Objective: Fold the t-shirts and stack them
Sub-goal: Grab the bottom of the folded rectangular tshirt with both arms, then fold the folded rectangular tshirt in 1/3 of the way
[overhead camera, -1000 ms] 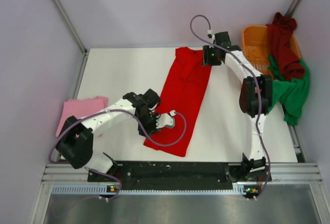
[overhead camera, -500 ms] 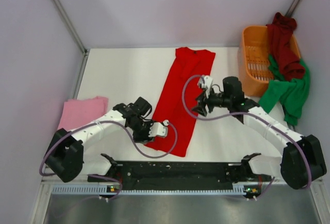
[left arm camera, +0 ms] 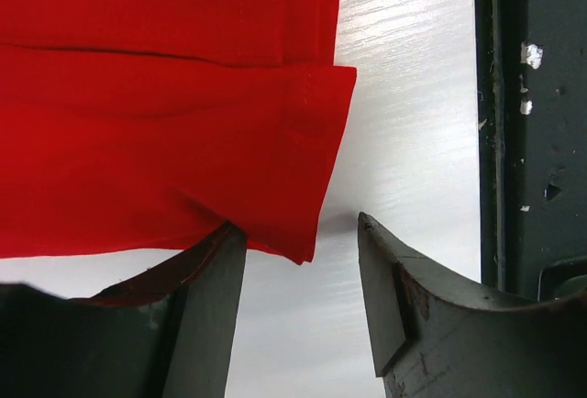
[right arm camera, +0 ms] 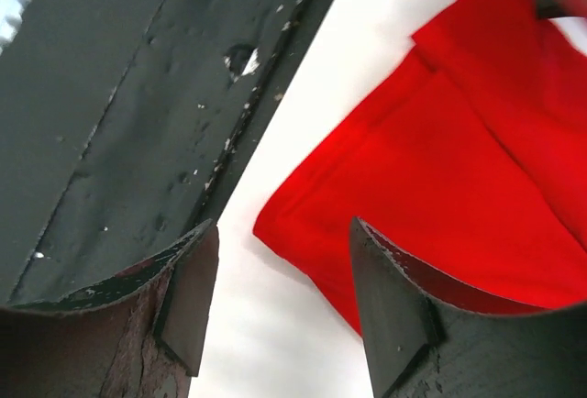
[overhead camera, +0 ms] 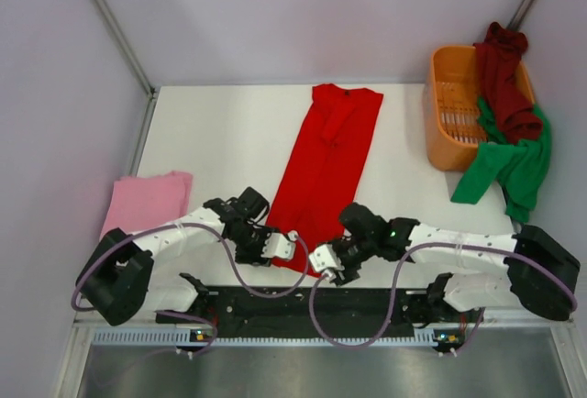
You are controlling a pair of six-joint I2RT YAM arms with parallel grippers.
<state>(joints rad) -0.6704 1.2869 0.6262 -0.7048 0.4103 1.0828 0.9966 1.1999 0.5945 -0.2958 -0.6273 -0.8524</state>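
A bright red t-shirt (overhead camera: 326, 164) lies folded lengthwise into a long strip down the middle of the white table. Its near hem is by both grippers. My left gripper (overhead camera: 281, 246) is at the hem's left corner. In the left wrist view the gripper (left arm camera: 298, 226) is open, with the red corner (left arm camera: 303, 233) just reaching between the fingers. My right gripper (overhead camera: 323, 261) is at the hem's right corner. It stands open (right arm camera: 282, 224) in the right wrist view, the red corner (right arm camera: 275, 228) in the gap. A folded pink t-shirt (overhead camera: 147, 202) lies at the left edge.
An orange basket (overhead camera: 452, 114) stands at the back right. A maroon t-shirt (overhead camera: 504, 77) and a green t-shirt (overhead camera: 515, 161) hang over its right side. The dark front rail (overhead camera: 312, 302) runs close to both grippers.
The right arm has swung from the shirt's collar at the far end down to the near hem. The left gripper has opened and shifted slightly toward the hem's left corner.
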